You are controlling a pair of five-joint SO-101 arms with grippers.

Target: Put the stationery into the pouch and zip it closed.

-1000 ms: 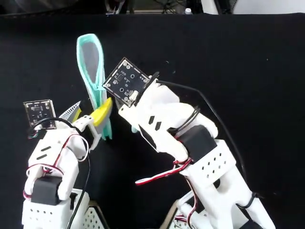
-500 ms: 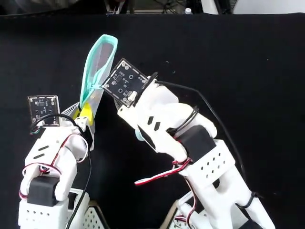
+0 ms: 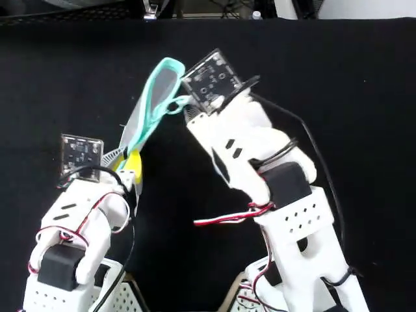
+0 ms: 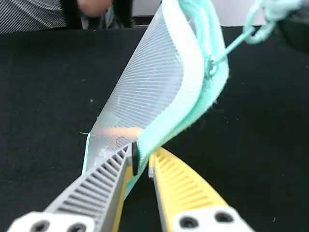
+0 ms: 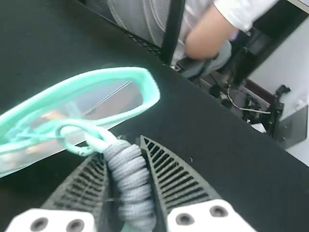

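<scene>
A teal pouch with see-through mesh sides hangs tilted above the black table, stretched between both grippers. My left gripper, one finger grey and one yellow, is shut on the pouch's lower end. The pouch rises away from it, and a pale orange thing shows through the mesh. My right gripper is shut on the zip pull, a grey coiled cord tied to a teal loop, at the upper end of the pouch.
The black table lies bare to the right of and beyond the arms. Its far edge has cables and clutter behind it. The two arm bases stand at the near edge.
The pouch has swung from nearly upright to leaning right. My right gripper moved up and away with the zip pull, drawing it taut. My left gripper closed on the lower end.
</scene>
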